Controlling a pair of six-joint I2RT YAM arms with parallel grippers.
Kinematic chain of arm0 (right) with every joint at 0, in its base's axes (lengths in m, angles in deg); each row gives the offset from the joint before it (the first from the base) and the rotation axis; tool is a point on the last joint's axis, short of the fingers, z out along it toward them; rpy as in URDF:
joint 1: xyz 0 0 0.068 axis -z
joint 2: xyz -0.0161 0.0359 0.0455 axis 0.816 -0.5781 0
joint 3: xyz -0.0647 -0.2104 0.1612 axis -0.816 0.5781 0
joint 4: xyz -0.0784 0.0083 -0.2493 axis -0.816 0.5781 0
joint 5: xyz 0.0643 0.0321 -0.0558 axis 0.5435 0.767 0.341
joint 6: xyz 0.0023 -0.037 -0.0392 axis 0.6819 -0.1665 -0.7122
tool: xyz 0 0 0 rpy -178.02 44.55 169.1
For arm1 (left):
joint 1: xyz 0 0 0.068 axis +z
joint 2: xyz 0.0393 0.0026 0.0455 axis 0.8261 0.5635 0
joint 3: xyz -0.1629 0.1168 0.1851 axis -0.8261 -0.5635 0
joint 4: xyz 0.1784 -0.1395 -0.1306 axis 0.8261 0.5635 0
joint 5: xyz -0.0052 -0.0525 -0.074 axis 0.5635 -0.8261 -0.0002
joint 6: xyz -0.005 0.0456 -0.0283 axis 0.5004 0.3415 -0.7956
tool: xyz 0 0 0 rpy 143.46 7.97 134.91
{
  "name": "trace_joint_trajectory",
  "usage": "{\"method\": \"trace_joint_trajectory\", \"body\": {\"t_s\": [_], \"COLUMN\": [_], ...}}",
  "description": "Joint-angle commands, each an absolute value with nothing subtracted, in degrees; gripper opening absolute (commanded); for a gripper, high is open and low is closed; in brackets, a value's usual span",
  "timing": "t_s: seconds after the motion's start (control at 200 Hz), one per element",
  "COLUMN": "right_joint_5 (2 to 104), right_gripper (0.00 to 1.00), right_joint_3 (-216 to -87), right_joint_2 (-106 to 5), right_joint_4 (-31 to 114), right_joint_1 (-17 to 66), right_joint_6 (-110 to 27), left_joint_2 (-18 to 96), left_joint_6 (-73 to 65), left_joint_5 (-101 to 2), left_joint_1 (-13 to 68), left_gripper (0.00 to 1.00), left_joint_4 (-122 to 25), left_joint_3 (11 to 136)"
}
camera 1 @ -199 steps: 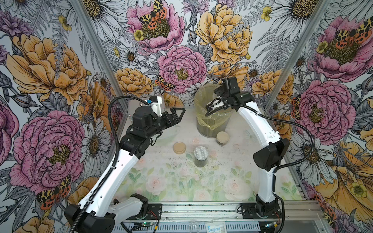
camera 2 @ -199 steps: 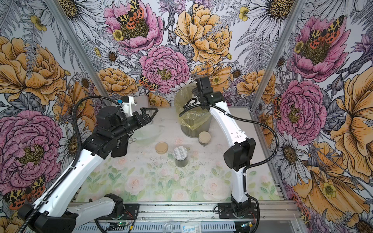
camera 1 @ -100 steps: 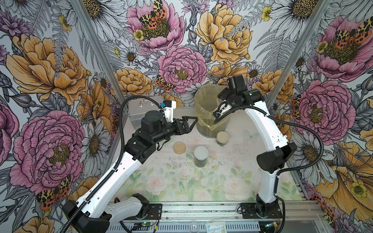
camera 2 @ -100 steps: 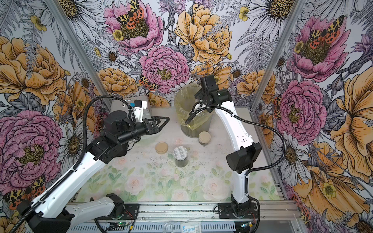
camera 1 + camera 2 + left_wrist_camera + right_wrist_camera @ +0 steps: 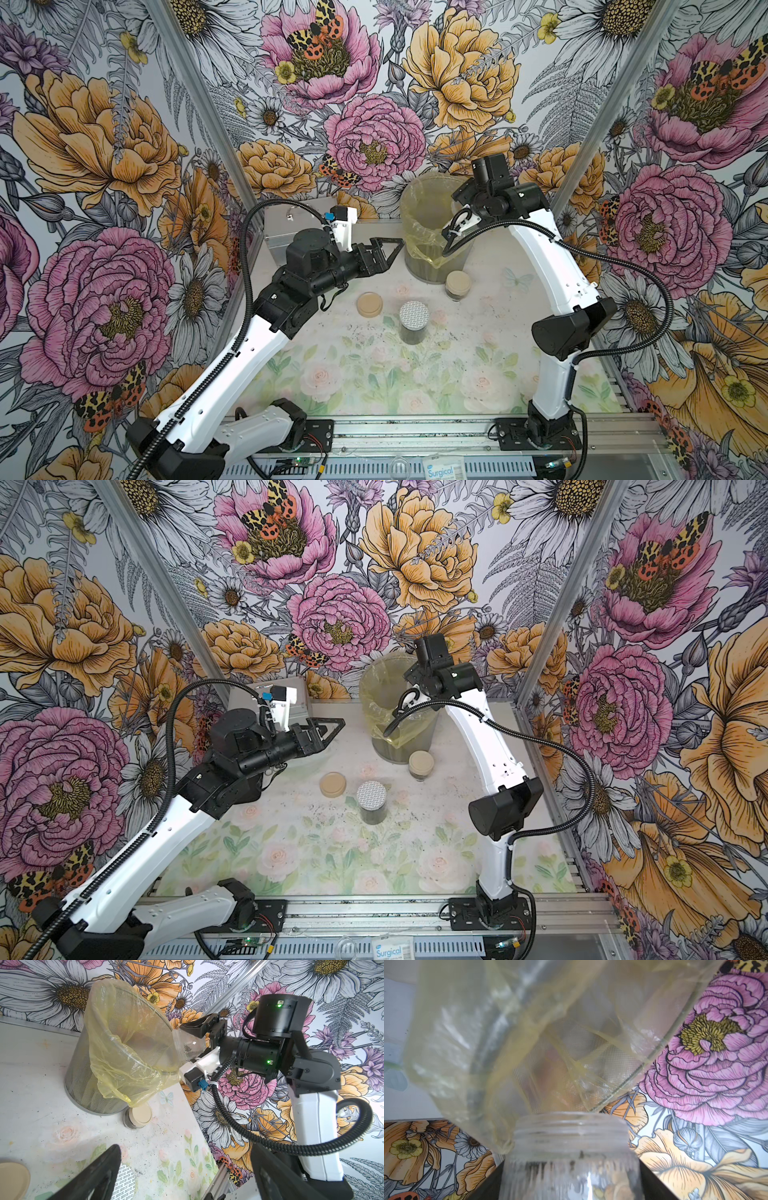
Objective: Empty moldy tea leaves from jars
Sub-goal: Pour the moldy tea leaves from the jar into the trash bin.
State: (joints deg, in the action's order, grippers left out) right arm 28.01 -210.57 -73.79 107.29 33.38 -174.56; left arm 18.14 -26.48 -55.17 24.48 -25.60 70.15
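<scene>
On the table [image 5: 374, 374] two lidded jars [image 5: 414, 316] [image 5: 458, 284], one loose lid [image 5: 369, 304]; third jar [image 5: 571, 1147] (lidless) between right fingers [image 5: 199, 1027], left fingers [image 5: 99, 1176] wide.

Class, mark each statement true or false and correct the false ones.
1. The right end effector grips a lidless clear glass jar tipped toward the yellow-bagged wire mesh bin. True.
2. The left end effector is shut on a tan lid. False: it is open and empty.
3. The glass jar with the silver-white dotted lid lies on its side. False: it stands upright.
4. A loose round tan lid lies flat on the table. True.
5. The tan-lidded glass jar stands inside the bin. False: it stands beside it.
</scene>
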Motion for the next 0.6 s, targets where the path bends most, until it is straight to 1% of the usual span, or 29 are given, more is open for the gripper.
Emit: {"method": "trace_joint_trajectory", "body": {"t_s": [0.0,0.175,0.24,0.305,0.48,0.596], "right_joint_5": [25.86,27.9,27.44,27.84,28.06,27.61], "right_gripper": [0.0,0.0,0.0,0.0,0.0,0.0], "right_joint_3": [-211.79,-200.99,-199.34,-200.37,-208.72,-209.42], "right_joint_2": [-71.49,-67.45,-67.14,-67.55,-69.75,-69.86], "right_joint_4": [103.63,107.04,107.54,107.56,107.07,106.41], "right_joint_1": [33.97,34.53,34.75,34.78,34.68,34.63], "right_joint_6": [-177.93,-178.1,-178.14,-178.23,-178.28,-178.55], "left_joint_2": [17.1,16.76,16.74,16.74,16.7,16.74], "left_joint_6": [-27.0,-27.18,-27.2,-27.38,-28.54,-28.84], "left_joint_5": [-56.18,-56.45,-56.45,-56.53,-57.13,-57.33], "left_joint_1": [25.08,25.3,25.31,25.46,25.68,25.76], "left_gripper": [0.99,0.99,0.99,0.99,0.99,0.99], "left_joint_4": [-26.86,-27.04,-27.04,-27.11,-28.62,-28.97], "left_joint_3": [69.28,68.93,68.89,68.9,68.12,67.96]}}
